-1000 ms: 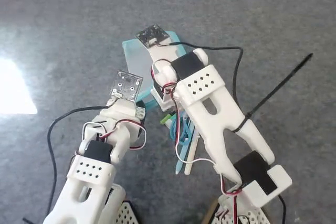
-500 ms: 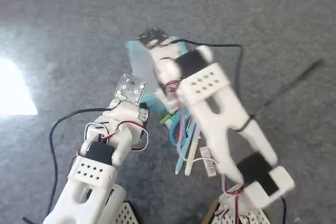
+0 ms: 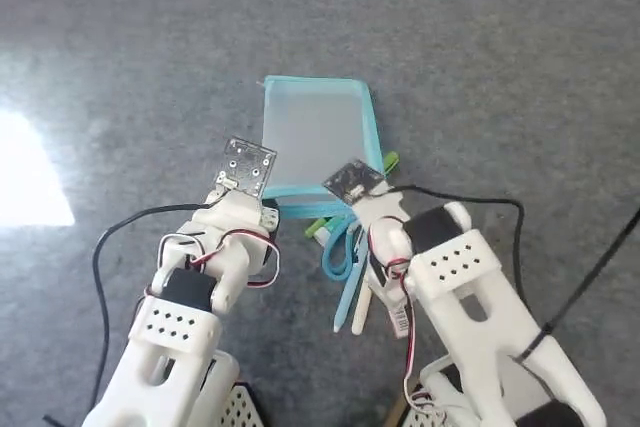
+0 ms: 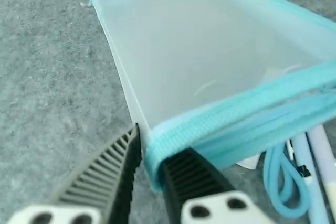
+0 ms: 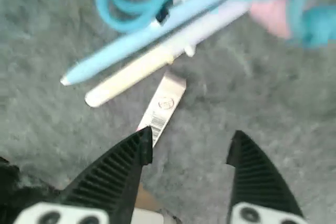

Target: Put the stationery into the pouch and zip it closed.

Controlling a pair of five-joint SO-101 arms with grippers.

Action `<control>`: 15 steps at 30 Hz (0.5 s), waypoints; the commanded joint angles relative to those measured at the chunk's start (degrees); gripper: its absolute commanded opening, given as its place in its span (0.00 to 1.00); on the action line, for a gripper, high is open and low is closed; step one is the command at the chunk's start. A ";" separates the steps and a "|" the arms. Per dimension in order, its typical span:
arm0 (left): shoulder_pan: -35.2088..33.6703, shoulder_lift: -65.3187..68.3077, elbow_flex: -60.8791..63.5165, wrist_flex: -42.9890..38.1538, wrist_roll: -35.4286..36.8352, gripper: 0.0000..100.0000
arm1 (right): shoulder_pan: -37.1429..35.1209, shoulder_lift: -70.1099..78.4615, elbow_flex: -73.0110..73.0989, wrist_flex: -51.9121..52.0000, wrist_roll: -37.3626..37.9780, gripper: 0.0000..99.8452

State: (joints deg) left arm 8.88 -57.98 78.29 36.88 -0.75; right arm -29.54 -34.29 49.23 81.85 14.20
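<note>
Pouch (image 3: 315, 137), translucent with teal zip edging, lies on the grey table (image 3: 120, 87), its near edge toward the arms and held up off the table. Left gripper (image 4: 151, 153) is closed on the pouch's near corner, with the teal edging pinched between its ribbed fingers. Stationery lies on the table just beside the pouch's near edge: a light-blue pen (image 5: 142, 40), a cream pen (image 5: 128, 80) alongside and touching it, a blue cord loop (image 5: 131, 17) and a flat barcoded tag (image 5: 160, 108). Right gripper (image 5: 191, 140) hangs above this group, fingers spread wide, holding nothing.
</note>
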 commanded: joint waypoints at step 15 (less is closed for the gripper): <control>-0.53 -0.26 0.04 -1.41 -0.26 0.01 | -5.49 9.27 4.66 -10.59 -2.55 0.20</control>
State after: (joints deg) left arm 8.88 -57.98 78.29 36.88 -0.75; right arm -34.20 -25.85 53.45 74.11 14.02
